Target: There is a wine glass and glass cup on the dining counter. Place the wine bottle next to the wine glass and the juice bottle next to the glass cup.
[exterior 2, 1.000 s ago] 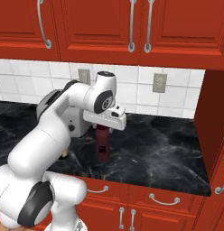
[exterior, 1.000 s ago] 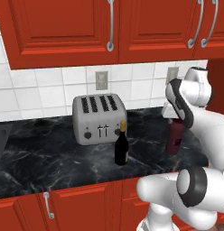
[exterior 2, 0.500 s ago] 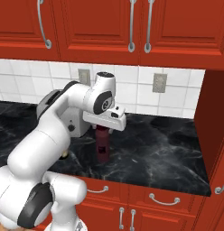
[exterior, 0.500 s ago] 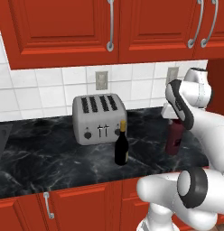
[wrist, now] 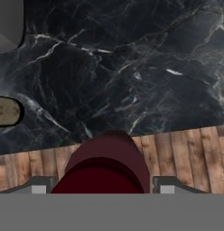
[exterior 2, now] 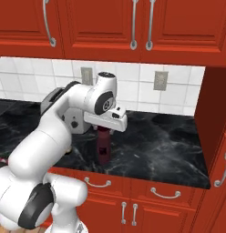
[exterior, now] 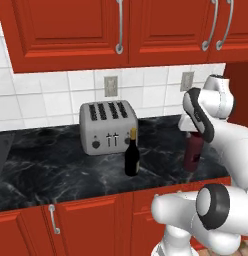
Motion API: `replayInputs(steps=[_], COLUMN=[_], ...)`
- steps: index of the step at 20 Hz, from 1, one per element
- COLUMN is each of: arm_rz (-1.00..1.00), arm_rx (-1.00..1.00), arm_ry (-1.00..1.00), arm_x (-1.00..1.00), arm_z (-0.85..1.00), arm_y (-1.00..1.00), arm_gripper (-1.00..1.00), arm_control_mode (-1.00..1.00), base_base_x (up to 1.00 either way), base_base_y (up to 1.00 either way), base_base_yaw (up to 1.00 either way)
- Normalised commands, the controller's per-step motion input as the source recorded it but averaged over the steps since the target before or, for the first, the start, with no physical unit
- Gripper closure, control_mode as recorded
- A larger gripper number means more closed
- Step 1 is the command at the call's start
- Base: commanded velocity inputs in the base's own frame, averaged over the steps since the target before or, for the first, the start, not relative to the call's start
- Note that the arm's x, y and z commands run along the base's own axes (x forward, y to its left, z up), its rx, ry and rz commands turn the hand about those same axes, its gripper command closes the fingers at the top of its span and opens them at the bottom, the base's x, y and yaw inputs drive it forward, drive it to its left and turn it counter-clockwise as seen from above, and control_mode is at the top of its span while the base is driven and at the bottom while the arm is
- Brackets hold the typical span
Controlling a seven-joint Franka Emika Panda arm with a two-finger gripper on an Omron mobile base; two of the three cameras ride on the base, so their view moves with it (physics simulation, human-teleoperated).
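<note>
The maroon juice bottle point(exterior: 193, 152) point(exterior 2: 104, 148) hangs upright from my gripper near the front edge of the black marble wall counter point(exterior: 46, 167). My gripper point(exterior: 193, 131) point(exterior 2: 105, 127) reaches down over its neck. In the hand view the bottle's top point(wrist: 107, 158) sits between my fingertips point(wrist: 39, 187), which press against both its sides. My gripper point(wrist: 105, 187) is shut on it. The slim black wine bottle point(exterior: 132, 156) with a gold top stands to the left, in front of the toaster, and shows at the hand view's left edge point(wrist: 5, 110). The wine glass, glass cup and dining counter are out of view.
A silver toaster point(exterior: 107, 127) point(wrist: 7, 22) stands against the tiled wall behind the wine bottle. Red upper cabinets point(exterior: 71, 30) hang overhead and a red side panel point(exterior 2: 215, 118) closes the counter's right end. Wooden floor point(wrist: 186, 153) shows past the counter's front edge.
</note>
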Motion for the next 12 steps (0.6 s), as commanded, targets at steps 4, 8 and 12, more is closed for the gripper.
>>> replayInputs(steps=[4,8,12], arm_rz=[0.00,0.00,0.00], arm_rx=[0.00,0.00,0.00], arm_ry=[0.00,0.00,0.00], arm_x=[0.00,0.00,0.00], arm_z=[0.00,0.00,0.00], arm_y=[0.00,0.00,0.00], arm_gripper=[1.00,1.00,1.00], arm_control_mode=[1.00,1.00,1.00], base_base_x=[-0.60,-0.53,-0.22], base_base_y=[0.06,0.04,0.10], base_base_yaw=[0.00,0.19,0.92])
